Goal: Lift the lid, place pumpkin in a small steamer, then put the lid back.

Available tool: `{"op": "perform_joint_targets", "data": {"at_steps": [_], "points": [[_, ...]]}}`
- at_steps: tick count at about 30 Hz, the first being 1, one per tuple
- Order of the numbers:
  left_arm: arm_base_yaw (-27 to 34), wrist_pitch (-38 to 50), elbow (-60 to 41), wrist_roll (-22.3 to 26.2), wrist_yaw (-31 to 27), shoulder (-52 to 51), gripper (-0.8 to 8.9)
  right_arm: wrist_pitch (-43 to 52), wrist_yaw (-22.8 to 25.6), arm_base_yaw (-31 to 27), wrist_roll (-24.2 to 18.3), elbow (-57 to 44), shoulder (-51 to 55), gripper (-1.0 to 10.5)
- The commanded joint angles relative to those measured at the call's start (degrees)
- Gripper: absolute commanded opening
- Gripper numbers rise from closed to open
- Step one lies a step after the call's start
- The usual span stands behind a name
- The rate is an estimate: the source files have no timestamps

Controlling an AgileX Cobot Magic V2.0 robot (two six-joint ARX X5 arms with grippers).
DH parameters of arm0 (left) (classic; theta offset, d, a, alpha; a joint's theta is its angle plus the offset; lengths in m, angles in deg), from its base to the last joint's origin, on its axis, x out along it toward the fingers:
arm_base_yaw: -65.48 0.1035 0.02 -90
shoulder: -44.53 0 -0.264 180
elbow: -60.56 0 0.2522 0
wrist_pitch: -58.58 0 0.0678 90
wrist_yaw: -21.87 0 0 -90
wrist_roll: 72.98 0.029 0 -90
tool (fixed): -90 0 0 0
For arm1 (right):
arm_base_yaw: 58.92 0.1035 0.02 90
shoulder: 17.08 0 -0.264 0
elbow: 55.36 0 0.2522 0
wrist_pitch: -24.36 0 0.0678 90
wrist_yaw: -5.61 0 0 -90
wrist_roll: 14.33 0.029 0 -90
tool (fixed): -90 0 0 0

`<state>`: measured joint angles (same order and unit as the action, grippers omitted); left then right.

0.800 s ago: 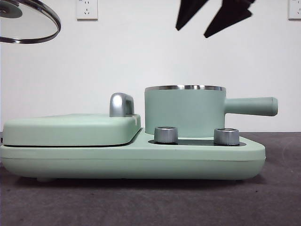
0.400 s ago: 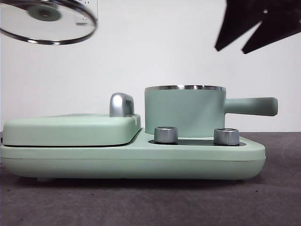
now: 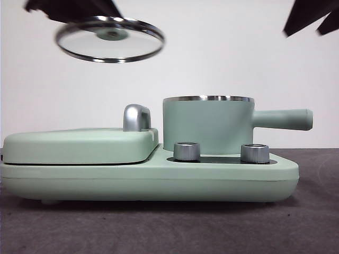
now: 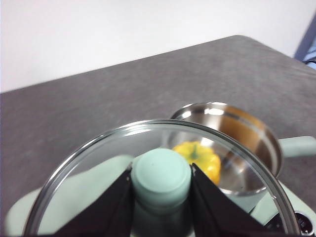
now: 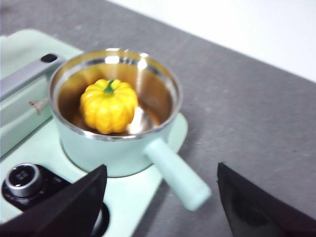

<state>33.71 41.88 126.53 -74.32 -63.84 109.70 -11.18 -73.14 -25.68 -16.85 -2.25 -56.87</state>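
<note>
My left gripper [image 4: 161, 183] is shut on the mint-green knob of the round glass lid [image 4: 89, 177]. In the front view it [image 3: 103, 15] holds the lid [image 3: 110, 47] slightly tilted in the air, up and to the left of the small steamer [image 3: 209, 127]. The yellow pumpkin [image 5: 108, 105] sits inside the open steamer [image 5: 113, 148], stem up; it also shows through the glass in the left wrist view [image 4: 200, 157]. My right gripper [image 5: 160, 170] is open and empty above the steamer's handle side, at the front view's top right corner [image 3: 312, 18].
The steamer stands on the right of a mint-green cooker base [image 3: 159, 180] with two steel dials [image 3: 187, 151] [image 3: 255, 153]. A flat rectangular mint-green cover [image 3: 79, 145] with a steel handle [image 3: 136, 117] fills the left half. Grey tabletop [image 3: 169, 227] lies around it.
The left gripper has carried the lid to the right and a little lower, towards the steamer. The right gripper has drawn away to the right.
</note>
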Motion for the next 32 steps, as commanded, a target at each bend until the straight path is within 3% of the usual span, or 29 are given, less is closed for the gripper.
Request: {"op": "perform_joint_targets", "data": {"at_steps": [1,9,18,32], "points": [[-1.88,5.03,1.36,2.54,0.13,2.93,0.15,-1.84,2.36,0.55,0.85,0.09,2.73,3.5],[-5.44,15.26,4.0,2.89,0.22,12.63,0.15,-12.28,5.27,0.55,1.07,0.09,10.4,3.4],[-8.11,15.37,14.25,7.91,0.63,24.68,0.15,-15.67,6.82,0.55,1.05,0.09,11.63,3.4],[-8.87,17.2,21.35,7.63,3.28,35.01,0.15,-15.76,8.52,0.55,1.07,0.09,11.54,3.4]]}}
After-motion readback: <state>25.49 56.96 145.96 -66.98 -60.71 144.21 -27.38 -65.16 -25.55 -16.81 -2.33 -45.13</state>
